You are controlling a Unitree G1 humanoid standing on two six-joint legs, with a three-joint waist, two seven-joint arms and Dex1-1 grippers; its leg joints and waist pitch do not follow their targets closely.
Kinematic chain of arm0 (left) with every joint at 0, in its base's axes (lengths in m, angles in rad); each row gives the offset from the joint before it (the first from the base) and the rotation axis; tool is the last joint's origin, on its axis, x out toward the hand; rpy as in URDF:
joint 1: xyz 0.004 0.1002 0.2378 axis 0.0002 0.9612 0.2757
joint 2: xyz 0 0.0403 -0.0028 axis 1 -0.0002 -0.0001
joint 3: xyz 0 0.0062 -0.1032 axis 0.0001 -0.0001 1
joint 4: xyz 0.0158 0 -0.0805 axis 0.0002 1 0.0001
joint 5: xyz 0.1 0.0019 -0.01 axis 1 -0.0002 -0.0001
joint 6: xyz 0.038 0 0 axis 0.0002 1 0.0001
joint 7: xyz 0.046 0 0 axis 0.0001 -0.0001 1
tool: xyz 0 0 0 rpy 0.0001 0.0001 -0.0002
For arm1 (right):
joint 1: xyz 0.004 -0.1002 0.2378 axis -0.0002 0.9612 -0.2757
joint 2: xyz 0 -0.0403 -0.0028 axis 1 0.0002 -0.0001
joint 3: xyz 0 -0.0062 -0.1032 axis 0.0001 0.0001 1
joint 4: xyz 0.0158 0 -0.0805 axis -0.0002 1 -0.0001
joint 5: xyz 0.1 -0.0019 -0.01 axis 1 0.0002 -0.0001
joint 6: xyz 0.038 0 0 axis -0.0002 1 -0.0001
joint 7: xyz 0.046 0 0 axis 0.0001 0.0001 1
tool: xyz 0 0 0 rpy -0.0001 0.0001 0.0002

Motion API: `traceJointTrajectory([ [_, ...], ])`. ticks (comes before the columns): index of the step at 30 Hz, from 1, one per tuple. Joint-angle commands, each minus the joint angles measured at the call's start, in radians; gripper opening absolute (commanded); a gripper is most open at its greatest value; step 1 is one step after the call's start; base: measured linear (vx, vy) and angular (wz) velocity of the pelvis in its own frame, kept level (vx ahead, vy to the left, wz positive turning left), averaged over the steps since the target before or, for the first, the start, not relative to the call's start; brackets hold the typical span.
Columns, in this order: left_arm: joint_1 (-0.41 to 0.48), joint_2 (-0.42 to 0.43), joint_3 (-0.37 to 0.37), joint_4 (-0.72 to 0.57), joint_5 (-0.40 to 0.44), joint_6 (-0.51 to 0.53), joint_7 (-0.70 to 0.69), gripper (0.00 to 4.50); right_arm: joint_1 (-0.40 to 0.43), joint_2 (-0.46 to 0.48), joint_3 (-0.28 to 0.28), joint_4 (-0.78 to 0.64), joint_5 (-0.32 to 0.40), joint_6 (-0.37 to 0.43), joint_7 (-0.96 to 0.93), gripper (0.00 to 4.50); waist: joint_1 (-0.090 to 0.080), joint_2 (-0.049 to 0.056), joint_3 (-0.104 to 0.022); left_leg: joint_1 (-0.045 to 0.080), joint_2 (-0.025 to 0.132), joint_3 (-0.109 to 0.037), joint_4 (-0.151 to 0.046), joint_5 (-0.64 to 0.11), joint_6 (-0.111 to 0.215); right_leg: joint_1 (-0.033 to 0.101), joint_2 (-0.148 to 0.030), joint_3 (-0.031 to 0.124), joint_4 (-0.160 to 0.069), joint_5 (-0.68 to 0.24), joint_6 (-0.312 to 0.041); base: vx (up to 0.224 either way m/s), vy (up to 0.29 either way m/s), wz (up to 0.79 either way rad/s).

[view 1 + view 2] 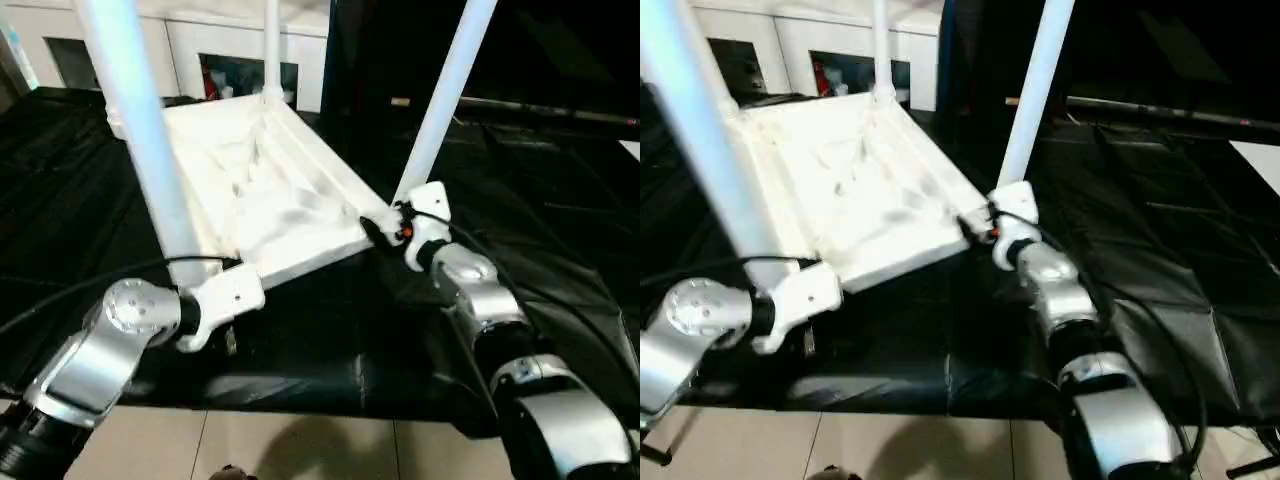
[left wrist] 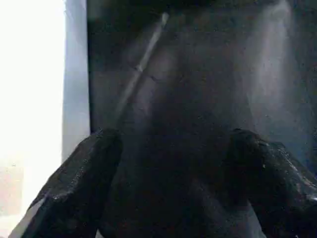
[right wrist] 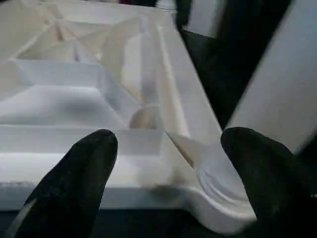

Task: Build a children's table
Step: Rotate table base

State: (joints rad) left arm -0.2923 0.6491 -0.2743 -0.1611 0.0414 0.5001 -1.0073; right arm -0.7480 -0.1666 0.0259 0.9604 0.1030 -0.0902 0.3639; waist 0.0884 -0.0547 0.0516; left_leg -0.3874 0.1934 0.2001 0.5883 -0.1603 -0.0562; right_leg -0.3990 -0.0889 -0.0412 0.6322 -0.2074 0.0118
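Children's table (image 1: 270,190) upside down on black-draped work table (image 1: 560,200), 4 legs up, left gripper (image 2: 168,148) spread beside near-left leg (image 1: 140,130), right gripper (image 3: 168,148) spread at near-right corner socket (image 3: 220,181).

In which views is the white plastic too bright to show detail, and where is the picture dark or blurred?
Left wrist view: a white leg is blown out, the rest is dark, and the left hand is soft. Left eye view: the ribs of the table top wash out. Right wrist view: the ribs read clearly, but the right hand is blurred.
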Motion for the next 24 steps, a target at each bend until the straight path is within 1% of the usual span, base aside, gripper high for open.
traceJointTrajectory([
  [1,-0.031,-0.033,0.038,-0.024,-0.059,-0.006,-0.001,4.35,-0.024,-0.032,-0.027,0.037,-0.011,-0.016,-0.037,4.03,-0.006,0.022,-0.066,0.029,0.029,-0.013,-0.067,-0.223,-0.050,0.033,-0.038,0.035,-0.063,-0.084,-0.204,0.000,0.000,0.00],
  [2,-0.034,-0.046,0.045,-0.036,-0.086,-0.003,-0.007,4.42,-0.032,-0.037,-0.029,0.051,-0.012,-0.021,-0.041,4.03,-0.006,0.019,-0.067,0.030,0.029,-0.011,-0.066,-0.222,-0.051,0.033,-0.036,0.035,-0.062,-0.072,-0.211,0.000,0.000,0.00],
  [4,-0.026,-0.059,0.054,-0.081,-0.153,0.034,-0.043,4.47,-0.047,-0.047,-0.036,0.076,-0.015,-0.031,-0.040,4.03,-0.008,0.017,-0.068,0.025,0.028,-0.012,-0.065,-0.211,-0.046,0.037,-0.035,0.034,-0.057,-0.045,-0.216,0.000,0.000,0.00],
  [5,-0.014,-0.059,0.060,-0.108,-0.190,0.061,-0.066,4.47,-0.053,-0.051,-0.039,0.085,-0.019,-0.036,-0.037,4.03,-0.009,0.018,-0.070,0.026,0.028,-0.011,-0.062,-0.208,-0.044,0.037,-0.036,0.033,-0.056,-0.036,-0.221,0.000,0.000,0.00],
  [6,-0.014,-0.059,0.060,-0.108,-0.190,0.061,-0.066,4.47,-0.053,-0.051,-0.039,0.085,-0.019,-0.036,-0.037,4.03,-0.011,0.015,-0.068,0.022,0.027,-0.010,-0.061,-0.197,-0.036,0.039,-0.033,0.034,-0.056,-0.027,-0.222,0.000,0.000,0.00],
  [7,-0.005,-0.054,0.065,-0.117,-0.203,0.068,-0.077,4.47,-0.055,-0.051,-0.040,0.089,-0.023,-0.040,-0.035,4.03,-0.011,0.014,-0.068,0.022,0.026,-0.010,-0.061,-0.193,-0.032,0.040,-0.034,0.034,-0.057,-0.024,-0.222,0.000,0.000,0.00],
  [9,0.029,-0.032,0.087,-0.141,-0.245,0.094,-0.107,4.47,-0.059,-0.053,-0.034,0.103,-0.029,-0.054,-0.028,4.03,-0.019,0.014,-0.069,0.018,0.026,-0.010,-0.060,-0.179,-0.022,0.042,-0.034,0.034,-0.055,-0.021,-0.222,0.000,0.000,0.00],
  [10,0.034,-0.028,0.091,-0.143,-0.250,0.094,-0.111,4.47,-0.059,-0.054,-0.032,0.105,-0.030,-0.057,-0.027,4.03,-0.022,0.017,-0.068,0.018,0.027,-0.011,-0.060,-0.182,-0.022,0.042,-0.034,0.033,-0.055,-0.026,-0.224,0.000,0.000,0.00],
  [11,0.064,-0.009,0.119,-0.162,-0.291,0.128,-0.131,4.47,-0.054,-0.053,-0.023,0.107,-0.034,-0.068,-0.014,4.03,-0.027,0.017,-0.067,0.019,0.027,-0.010,-0.060,-0.192,-0.024,0.040,-0.032,0.033,-0.057,-0.042,-0.224,0.000,0.000,0.00],
  [12,0.072,-0.003,0.128,-0.166,-0.303,0.138,-0.136,4.47,-0.051,-0.053,-0.021,0.105,-0.034,-0.070,-0.008,4.03,-0.031,0.018,-0.067,0.018,0.028,-0.010,-0.060,-0.197,-0.027,0.041,-0.032,0.033,-0.056,-0.045,-0.226,0.000,0.000,0.00],
  [13,0.105,0.028,0.156,-0.178,-0.344,0.163,-0.163,4.47,-0.038,-0.051,-0.016,0.090,-0.035,-0.079,0.016,4.03,-0.034,0.021,-0.067,0.020,0.028,-0.009,-0.060,-0.209,-0.032,0.039,-0.030,0.033,-0.057,-0.057,-0.228,0.000,0.000,0.00],
  [14,0.122,0.045,0.170,-0.182,-0.359,0.177,-0.175,4.47,-0.029,-0.049,-0.013,0.078,-0.031,-0.080,0.035,4.03,-0.037,0.021,-0.064,0.020,0.030,-0.009,-0.061,-0.223,-0.034,0.037,-0.028,0.034,-0.061,-0.076,-0.225,0.000,0.000,0.00],
  [15,0.140,0.061,0.181,-0.185,-0.368,0.183,-0.185,4.47,-0.017,-0.048,-0.012,0.062,-0.023,-0.077,0.061,4.03,-0.038,0.022,-0.062,0.024,0.031,-0.009,-0.061,-0.245,-0.036,0.034,-0.027,0.035,-0.063,-0.096,-0.224,0.000,0.000,0.00],
  [16,0.150,0.071,0.188,-0.188,-0.374,0.189,-0.188,4.47,-0.011,-0.047,-0.013,0.055,-0.019,-0.077,0.078,4.03,-0.038,0.022,-0.060,0.023,0.032,-0.010,-0.063,-0.255,-0.038,0.035,-0.027,0.035,-0.065,-0.112,-0.220,0.000,0.000,0.00],
  [17,0.172,0.087,0.204,-0.192,-0.384,0.195,-0.197,4.47,0.006,-0.047,-0.010,0.032,-0.013,-0.081,0.109,4.03,-0.038,0.021,-0.060,0.027,0.034,-0.009,-0.063,-0.264,-0.040,0.031,-0.026,0.037,-0.067,-0.125,-0.217,0.000,0.000,0.00],
  [19,0.204,0.108,0.232,-0.193,-0.397,0.199,-0.208,4.47,0.036,-0.049,-0.007,-0.006,-0.004,-0.079,0.156,4.03,-0.037,0.023,-0.059,0.027,0.035,-0.010,-0.065,-0.271,-0.041,0.031,-0.025,0.037,-0.068,-0.128,-0.215,0.000,0.000,0.00],
  [20,0.229,0.128,0.267,-0.182,-0.408,0.188,-0.215,4.47,0.065,-0.052,-0.001,-0.044,0.007,-0.075,0.200,4.03,-0.037,0.023,-0.059,0.028,0.035,-0.010,-0.065,-0.272,-0.039,0.031,-0.025,0.038,-0.068,-0.125,-0.217,0.000,0.000,0.00],
  [21,0.232,0.131,0.272,-0.180,-0.409,0.186,-0.216,4.47,0.069,-0.052,0.000,-0.049,0.008,-0.074,0.206,4.03,-0.036,0.024,-0.058,0.029,0.034,-0.010,-0.066,-0.275,-0.037,0.030,-0.024,0.038,-0.069,-0.123,-0.217,0.000,0.000,0.00],
  [24,0.281,0.191,0.369,-0.121,-0.427,0.148,-0.244,4.47,0.155,-0.068,0.020,-0.158,0.034,-0.054,0.299,4.03,-0.035,0.024,-0.056,0.029,0.035,-0.012,-0.069,-0.298,-0.036,0.029,-0.025,0.038,-0.073,-0.157,-0.211,0.000,0.000,0.00],
])
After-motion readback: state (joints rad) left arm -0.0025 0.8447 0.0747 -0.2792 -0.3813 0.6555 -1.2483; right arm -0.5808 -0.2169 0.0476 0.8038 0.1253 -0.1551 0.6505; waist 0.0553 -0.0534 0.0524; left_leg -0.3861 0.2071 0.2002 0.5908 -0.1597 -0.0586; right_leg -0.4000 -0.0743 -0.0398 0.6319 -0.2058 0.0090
